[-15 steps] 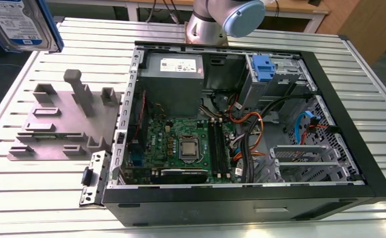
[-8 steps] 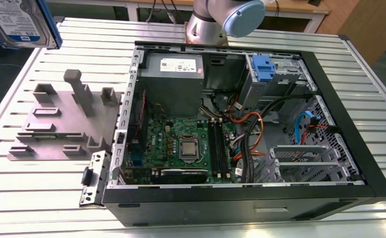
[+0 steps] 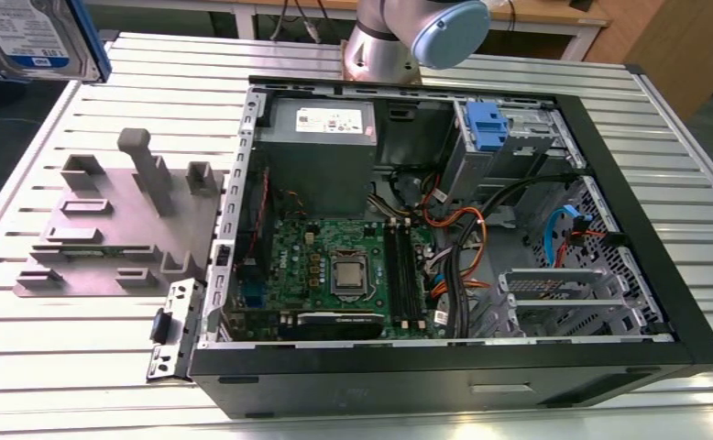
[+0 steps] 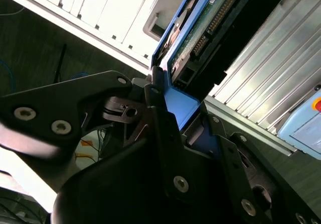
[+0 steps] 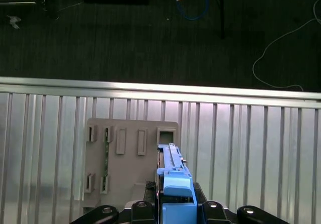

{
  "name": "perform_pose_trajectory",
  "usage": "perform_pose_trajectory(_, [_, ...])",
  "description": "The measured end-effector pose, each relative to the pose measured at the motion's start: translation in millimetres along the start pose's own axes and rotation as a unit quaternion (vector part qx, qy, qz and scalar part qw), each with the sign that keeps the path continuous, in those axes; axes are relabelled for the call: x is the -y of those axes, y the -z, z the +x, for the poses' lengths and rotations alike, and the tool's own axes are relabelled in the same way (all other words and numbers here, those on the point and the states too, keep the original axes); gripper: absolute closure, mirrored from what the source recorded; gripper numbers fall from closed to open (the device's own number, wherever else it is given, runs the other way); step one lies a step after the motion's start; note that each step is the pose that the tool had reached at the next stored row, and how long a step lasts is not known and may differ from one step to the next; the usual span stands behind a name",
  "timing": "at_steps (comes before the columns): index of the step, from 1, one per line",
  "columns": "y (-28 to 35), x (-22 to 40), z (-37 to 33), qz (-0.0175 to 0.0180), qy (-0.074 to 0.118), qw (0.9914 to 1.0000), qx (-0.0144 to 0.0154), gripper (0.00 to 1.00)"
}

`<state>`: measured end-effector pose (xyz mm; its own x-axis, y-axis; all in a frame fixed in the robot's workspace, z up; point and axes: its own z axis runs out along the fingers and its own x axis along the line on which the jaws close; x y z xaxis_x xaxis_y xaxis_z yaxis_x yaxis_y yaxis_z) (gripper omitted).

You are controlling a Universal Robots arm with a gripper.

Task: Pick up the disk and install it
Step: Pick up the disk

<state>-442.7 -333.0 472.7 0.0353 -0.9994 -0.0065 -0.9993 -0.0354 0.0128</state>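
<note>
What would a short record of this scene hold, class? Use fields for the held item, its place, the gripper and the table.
Held item: disk, blue rails on its edges
Grip: gripper shut on the disk
Place of disk: raised above the table, at the exterior view's upper left
On the table: open computer case, grey holder plate
Install: not yet done, disk outside the case

The exterior view looks steeply down over the open case [image 3: 455, 367] on the counter [image 3: 75, 367]. Both wrist views sit close behind the fingers [image 4: 161, 133]; the first wrist view shares the grey fixture [image 5: 129, 171] with it.
</note>
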Motion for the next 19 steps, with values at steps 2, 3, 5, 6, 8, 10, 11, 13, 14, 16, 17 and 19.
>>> perform_pose_trajectory(2, [0.9, 0.0, -0.1, -0.0001, 0.0, 1.0, -0.0015, 0.64])
perform_pose_trajectory(3, [1.2, 0.0, 0.0, -0.0001, 0.0, 1.0, -0.0021, 0.64])
perform_pose_trajectory(5, [2.6, 0.0, 0.0, -0.0001, 0.0, 1.0, -0.0027, 0.64])
perform_pose_trajectory(6, [2.8, 0.0, 0.0, -0.0001, 0.0, 1.0, -0.0027, 0.64])
perform_pose_trajectory(8, [3.1, 0.0, 0.0, 0.0, 0.0, 1.0, -0.0028, 0.64])
perform_pose_trajectory(10, [3.4, 0.0, -0.1, 0.0006, 0.0, 1.0, -0.0029, 0.64])
perform_pose_trajectory(11, [3.4, 0.0, 0.0, 0.0012, 0.0, 0.99999, -0.0029, 0.64])
perform_pose_trajectory(13, [4.0, 0.0, 0.0, 0.0024, 0.0, 0.99999, -0.0029, 0.64])
perform_pose_trajectory(14, [4.8, 0.0, 0.0, 0.0027, 0.0, 0.99999, -0.0029, 0.64])
perform_pose_trajectory(16, [6.9, 0.0, -0.1, 0.003, 0.0, 0.99999, -0.0029, 0.64])
perform_pose_trajectory(17, [8.2, -0.1, -0.1, 0.0032, 0.0, 0.99999, -0.0029, 0.64])
perform_pose_trajectory(19, [10.6, -0.1, -0.1, 0.0032, 0.0, 0.99999, -0.0029, 0.64])
